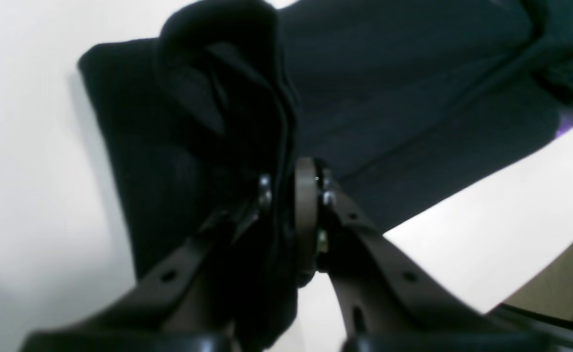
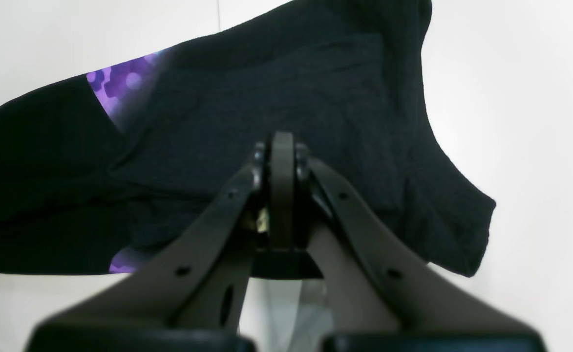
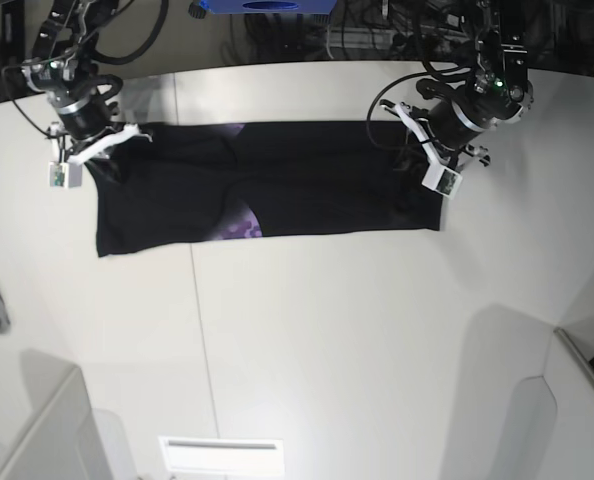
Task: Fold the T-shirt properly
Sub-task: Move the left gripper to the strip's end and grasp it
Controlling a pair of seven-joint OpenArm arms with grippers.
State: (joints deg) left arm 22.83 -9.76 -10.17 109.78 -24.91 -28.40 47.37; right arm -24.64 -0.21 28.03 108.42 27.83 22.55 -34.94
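I have the T-shirt point(image 3: 277, 180) lying as a long band across the table point(image 3: 327, 340), left end effector point(image 1: 291, 195) clamped on bunched cloth, right end effector point(image 2: 282, 161) closed empty, so next I'd fold 1 end across.

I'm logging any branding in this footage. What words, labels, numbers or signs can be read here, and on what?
None can be read.
The T-shirt shows only a purple print patch of hexagon shapes, no letters.
The small white blocks on the arms in the base view carry marks too small to read.
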